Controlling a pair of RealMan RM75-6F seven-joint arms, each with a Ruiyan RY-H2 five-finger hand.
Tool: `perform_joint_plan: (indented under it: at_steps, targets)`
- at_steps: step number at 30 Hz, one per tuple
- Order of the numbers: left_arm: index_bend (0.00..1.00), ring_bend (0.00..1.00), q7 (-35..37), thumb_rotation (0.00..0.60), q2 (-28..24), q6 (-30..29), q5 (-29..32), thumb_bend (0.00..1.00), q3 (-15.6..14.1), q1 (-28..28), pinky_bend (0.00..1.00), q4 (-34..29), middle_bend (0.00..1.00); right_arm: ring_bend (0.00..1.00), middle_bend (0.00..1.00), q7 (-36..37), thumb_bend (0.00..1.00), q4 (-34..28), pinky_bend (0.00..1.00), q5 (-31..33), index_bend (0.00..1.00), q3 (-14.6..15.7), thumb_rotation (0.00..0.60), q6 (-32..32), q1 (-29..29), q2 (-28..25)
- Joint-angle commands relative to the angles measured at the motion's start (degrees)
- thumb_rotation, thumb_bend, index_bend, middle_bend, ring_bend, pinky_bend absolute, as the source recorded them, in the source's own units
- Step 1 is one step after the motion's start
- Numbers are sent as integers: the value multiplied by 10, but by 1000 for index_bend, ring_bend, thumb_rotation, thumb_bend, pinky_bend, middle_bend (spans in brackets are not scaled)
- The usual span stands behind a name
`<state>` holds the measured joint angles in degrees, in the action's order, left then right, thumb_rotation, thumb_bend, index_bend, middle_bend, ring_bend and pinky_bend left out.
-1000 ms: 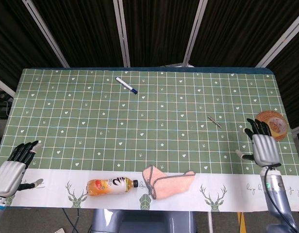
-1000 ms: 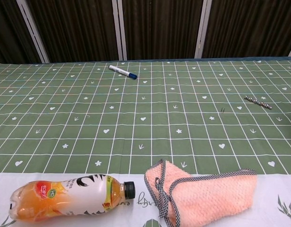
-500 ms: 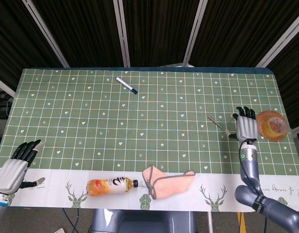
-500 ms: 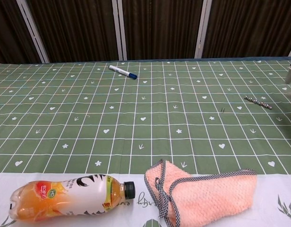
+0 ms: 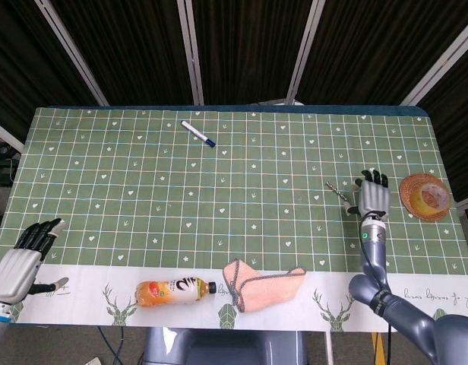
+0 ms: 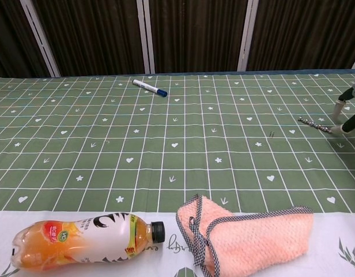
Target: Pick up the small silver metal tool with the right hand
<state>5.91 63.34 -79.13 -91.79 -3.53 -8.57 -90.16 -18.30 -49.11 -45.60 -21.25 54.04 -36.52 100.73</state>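
Note:
The small silver metal tool is a thin beaded rod lying flat on the green checked cloth at the right; the chest view shows the tool too. My right hand hovers just right of it, fingers spread and pointing away, holding nothing. Its fingertips enter the chest view at the right edge, right beside the tool's end. My left hand rests open at the table's near left corner.
A woven coaster holding a yellow object sits right of the right hand. A blue-capped pen lies at the back. An orange drink bottle and a pink cloth lie along the near white border.
My right hand has moved left and away from the near edge, from beside the coaster to right next to the tool. The left hand has barely shifted.

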Motion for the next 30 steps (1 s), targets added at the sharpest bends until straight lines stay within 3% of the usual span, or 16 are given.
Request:
perform_joint_plan:
  at_steps: [1, 16, 30]
  targets:
    - [0, 0, 0, 600, -1, 0, 2, 4, 0, 0, 0, 0, 0, 0, 130, 11, 173, 30, 0, -3, 477, -4, 600, -13, -12, 20]
    - [0, 0, 1, 600, -2, 3, 7, 5, 1, 1, 0, 0, 0, 0, 130, 37, 173, 122, 0, -9, 477, -20, 600, -51, -31, 58]
    - [0, 0, -2, 600, -1, 8, 11, 4, 1, 0, 0, -2, 0, 0, 130, 49, 173, 154, 0, -19, 477, -27, 600, -66, -35, 70]
